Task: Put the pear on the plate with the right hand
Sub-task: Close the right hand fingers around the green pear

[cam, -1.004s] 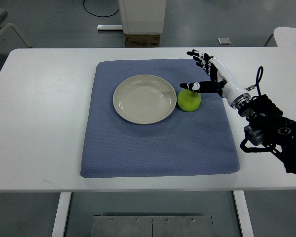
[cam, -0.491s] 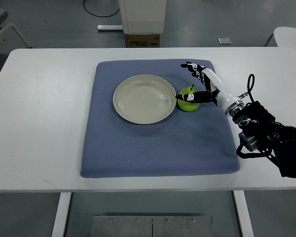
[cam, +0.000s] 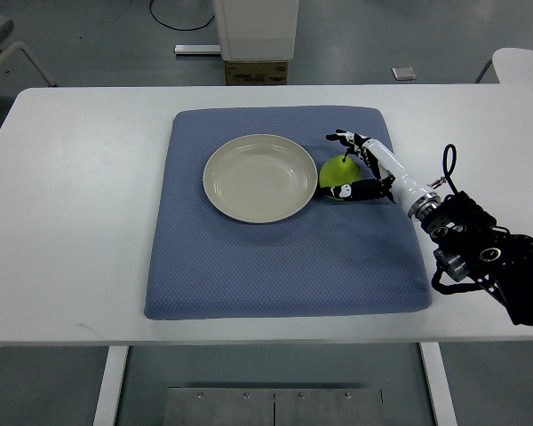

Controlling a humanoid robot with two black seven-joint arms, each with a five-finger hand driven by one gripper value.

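So the right hand (cam: 355, 169) was around the pear (cam: 339, 176), fingers (cam: 345, 138) over on the far side and the thumb (cam: 348, 192) hooked along the near side. It looked like a loose cage more than a real squeeze. I honestly couldn't tell if the pads were pressing in or even touching the skin. The pear was sitting on the blue mat (cam: 284, 240), stem up, right beside the rim of the plate (cam: 220, 191), maybe even touching it.

My worry from where I stood: that fruit is round and smooth, and I couldn't tell if the hand had closed on it yet. If the hand lifted without closing properly, I figured the pear could squirt out and roll off across the white table (cam: 71, 222). The other risk was the plate being so close. A low sideways carry might bump the rim and shove the plate instead of clearing it. No left arm anywhere in sight.
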